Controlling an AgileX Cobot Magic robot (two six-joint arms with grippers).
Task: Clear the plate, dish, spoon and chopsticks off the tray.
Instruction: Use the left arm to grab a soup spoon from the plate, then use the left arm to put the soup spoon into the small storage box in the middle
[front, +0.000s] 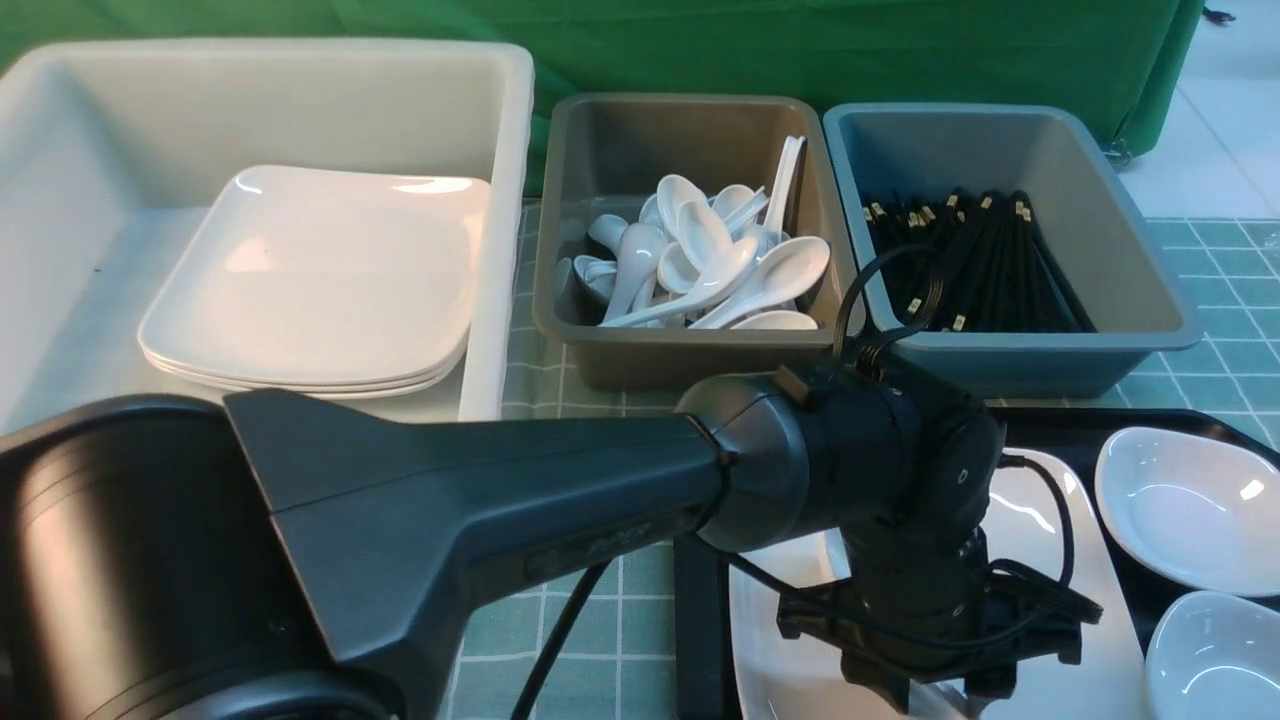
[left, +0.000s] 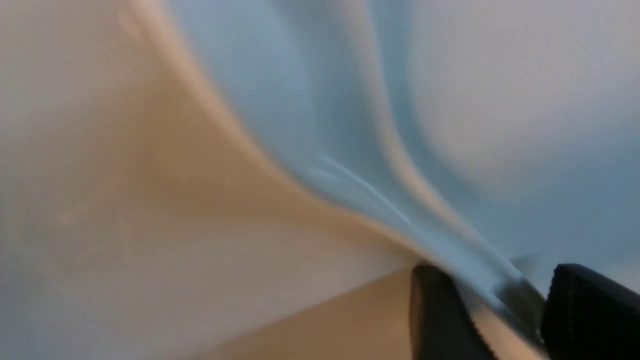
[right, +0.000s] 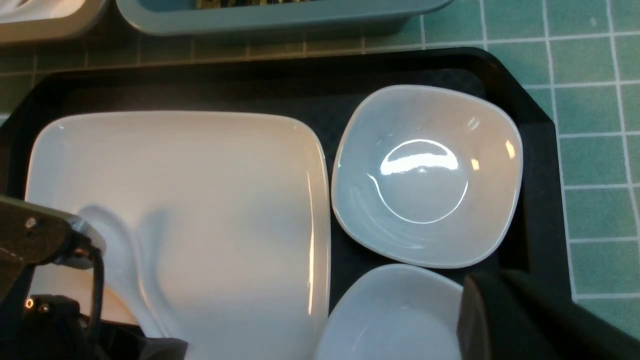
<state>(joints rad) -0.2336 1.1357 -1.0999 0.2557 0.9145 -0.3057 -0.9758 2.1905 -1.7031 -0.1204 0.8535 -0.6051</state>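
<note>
Spoon (right: 117, 260) lying on the plate (right: 200, 200), on the tray's (right: 535, 210) left half. My left gripper (left: 492, 305) straddles its handle, fingers (left: 435, 320) either side; whether they grip, I cannot tell. My left arm (front: 450, 510) hides much of the plate from the front. Two small dishes (right: 425, 175) sit just beside the plate; my right gripper (right: 487, 310), closed, is near them.
</note>
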